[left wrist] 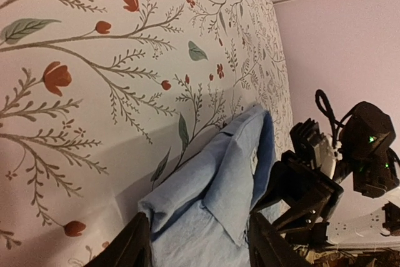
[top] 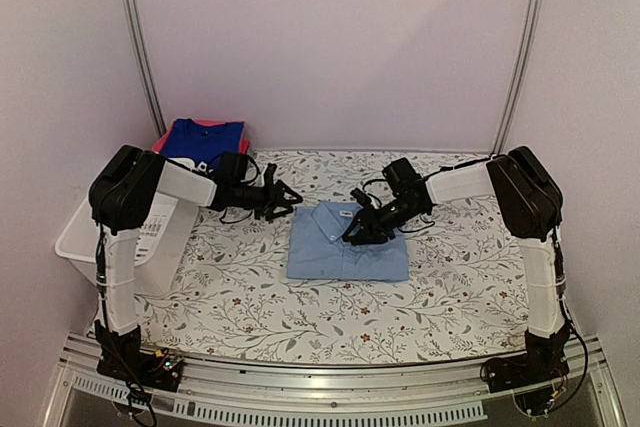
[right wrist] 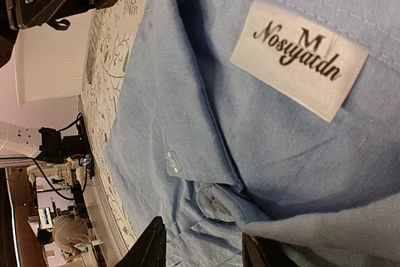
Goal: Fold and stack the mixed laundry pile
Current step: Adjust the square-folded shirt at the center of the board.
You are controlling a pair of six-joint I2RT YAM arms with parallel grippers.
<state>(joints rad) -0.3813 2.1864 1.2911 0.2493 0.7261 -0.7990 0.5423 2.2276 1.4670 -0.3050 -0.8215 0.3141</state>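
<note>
- Lying folded flat in the middle of the tabletop [top: 250,292], the pale-blue button shirt [top: 345,252] has its collar at the far edge and its hem toward the arm bases.
- Left jaws: about half apart, just at the shirt's far-left corner. The wrist view shows that corner in line with the gap, and no pinch is visible.
- Right jaws: also part open, set down on the shirt below the neck label [right wrist: 299,59], with cloth flat between them and nothing visibly gripped.
- Only the left sits along the far edge, the right nearer the middle. I judge that any further fold or lift would start from that edge.
- A blue item with white print [top: 203,139] lies on a pink-red garment [top: 158,137], stacked far left beyond the white basket [top: 75,237].
</note>
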